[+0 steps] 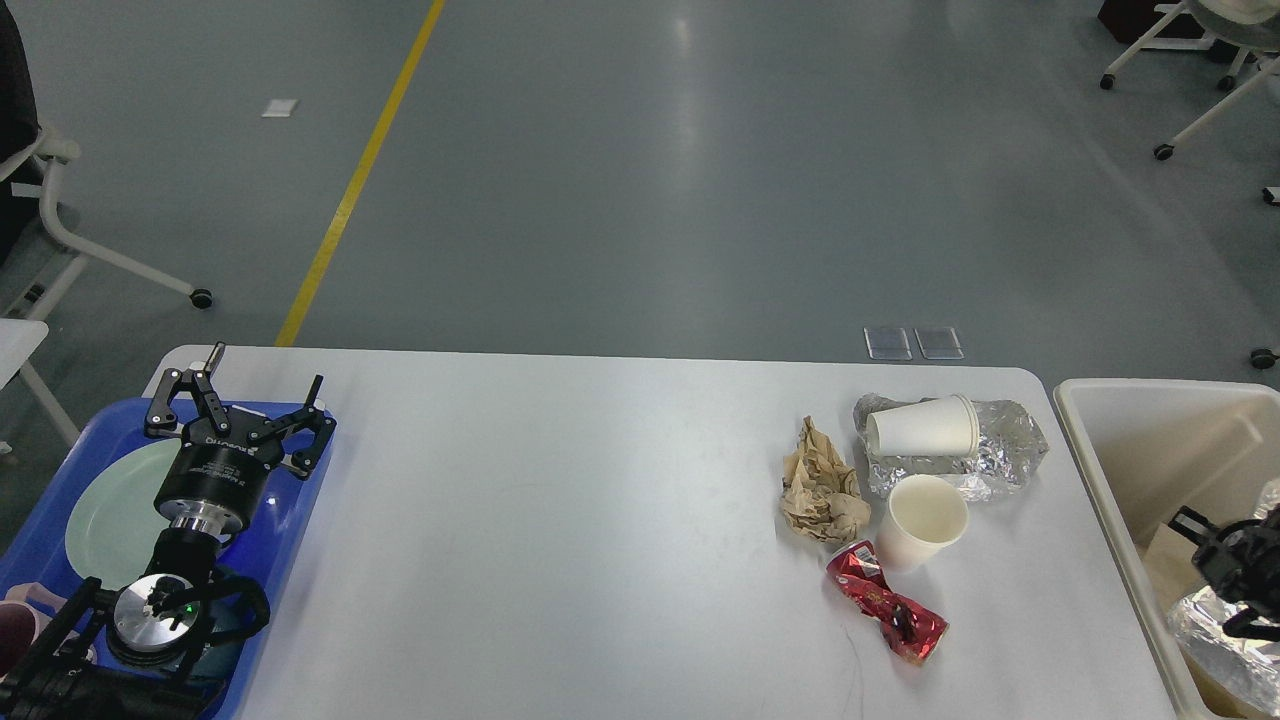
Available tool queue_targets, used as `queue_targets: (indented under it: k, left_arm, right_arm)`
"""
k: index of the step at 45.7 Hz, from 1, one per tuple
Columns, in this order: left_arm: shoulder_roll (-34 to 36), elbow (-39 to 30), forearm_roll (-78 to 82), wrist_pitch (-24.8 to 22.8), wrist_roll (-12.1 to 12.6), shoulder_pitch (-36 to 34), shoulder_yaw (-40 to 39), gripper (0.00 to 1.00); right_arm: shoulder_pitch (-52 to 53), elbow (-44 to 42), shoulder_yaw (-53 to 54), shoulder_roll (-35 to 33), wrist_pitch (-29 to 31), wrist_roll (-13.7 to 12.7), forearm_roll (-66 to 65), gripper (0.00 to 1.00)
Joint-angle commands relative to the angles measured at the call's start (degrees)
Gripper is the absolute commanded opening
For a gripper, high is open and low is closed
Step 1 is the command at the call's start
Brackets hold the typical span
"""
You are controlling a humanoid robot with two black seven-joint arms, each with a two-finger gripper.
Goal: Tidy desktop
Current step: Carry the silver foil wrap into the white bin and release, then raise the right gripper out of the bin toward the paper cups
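Head view gives you the whole desktop [600, 520], white and wide, filling the lower half of the picture between a blue tray [290, 520] on your left and a beige bin [1110, 480] on your right. That layout reads as a sorting job: dishes one way, rubbish the other.

Your left gripper [240, 400] hangs over the tray's far end, fingers spread apart and holding nothing, parked above a pale green plate [105, 515] that lies in the tray. It looks like a waiting pose, out of the way of the work on the other side.

Your right gripper [1215, 555] is down inside the bin, right at the picture's edge, with a wad of silver foil [1215, 630] just beneath it. It's dark and partly cut off, so you can't tell whether the fingers are clamped on that foil or apart. Being low in the bin suggests a drop-off.

Plenty left on the desktop, though, all bunched near the bin side: a crumpled brown paper [820, 485], a paper cup lying on its side [922, 427] on a sheet of crinkled foil [1000, 450], an upright paper cup [922, 520] just in front, and a crushed red wrapper [885, 602] touching that cup's base. Clustered like that, they're an easy reach for the right arm, so judge the tidy-up as well short of finished.
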Motion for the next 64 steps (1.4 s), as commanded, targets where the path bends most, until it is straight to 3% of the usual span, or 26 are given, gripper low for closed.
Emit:
queue_targets:
  k: [1,11,14,15,16,22,42,53,59,64]
  left_arm:
    - [0.0,0.0,0.03,0.0,-0.03,0.01,0.0,0.97]
    - [0.0,0.0,0.03,0.0,-0.03,0.01,0.0,0.97]
    - [0.0,0.0,-0.06,0.0,0.06,0.01,0.0,0.97]
    - [0.0,0.0,0.03,0.0,-0.03,0.01,0.0,0.97]
    - [0.0,0.0,0.03,0.0,-0.03,0.01,0.0,0.97]
    - [0.0,0.0,0.03,0.0,0.06,0.01,0.0,0.97]
    - [0.0,0.0,0.03,-0.09,0.06,0.01,0.0,0.97]
    - [0.0,0.0,-0.06,0.0,0.06,0.01,0.0,0.97]
    - [0.0,0.0,0.03,0.0,0.06,0.01,0.0,0.97]
    - [0.0,0.0,0.03,-0.09,0.06,0.01,0.0,0.97]
  right_arm:
    - [-4.07,-4.48,0.47,2.31,-0.35,-0.01,0.01,0.0]
    - [-4.78,-4.65,1.43,2.31,-2.37,0.08,0.01,0.02]
    - [-4.34,-4.74,1.34,2.05,-4.3,0.17,0.01,0.61]
    - [-4.08,-4.74,1.34,2.05,-4.83,0.25,0.01,0.77]
    - [-3.99,-4.74,1.34,2.14,-5.18,0.17,0.01,0.86]
    - [-3.81,-4.74,1.34,2.58,-6.15,0.25,0.01,1.0]
    - [-0.47,-4.39,1.43,1.79,-4.4,1.4,0.1,1.0]
    - [7.87,-3.34,1.08,-0.15,7.99,1.13,-1.04,1.0]
    - [15.42,5.43,-0.5,-0.5,11.77,0.26,-10.69,1.0]
    - [30.0,23.79,-0.41,-3.83,11.86,-0.27,-23.45,1.0]
